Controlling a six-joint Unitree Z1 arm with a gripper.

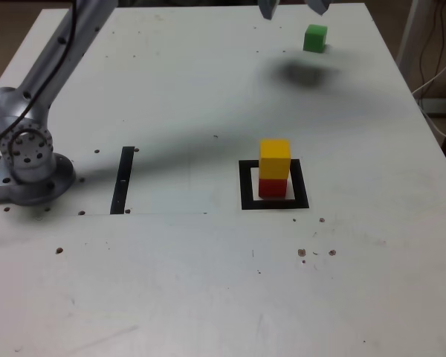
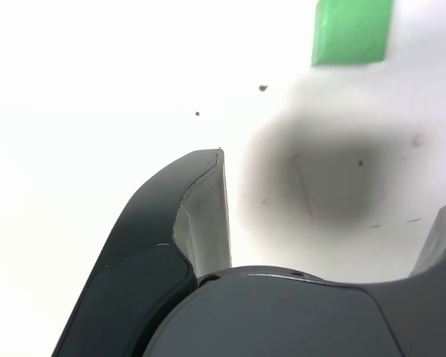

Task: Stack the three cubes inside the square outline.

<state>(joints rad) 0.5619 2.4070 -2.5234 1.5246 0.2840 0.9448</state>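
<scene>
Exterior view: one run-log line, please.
yellow cube atop red cube | green cube unstacked | jaws open, empty

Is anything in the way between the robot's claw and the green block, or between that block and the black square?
Nothing visible stands between the open gripper and the green cube. The table between it and the square outline shows only shadow; inside, the yellow cube sits on the red cube.
</scene>
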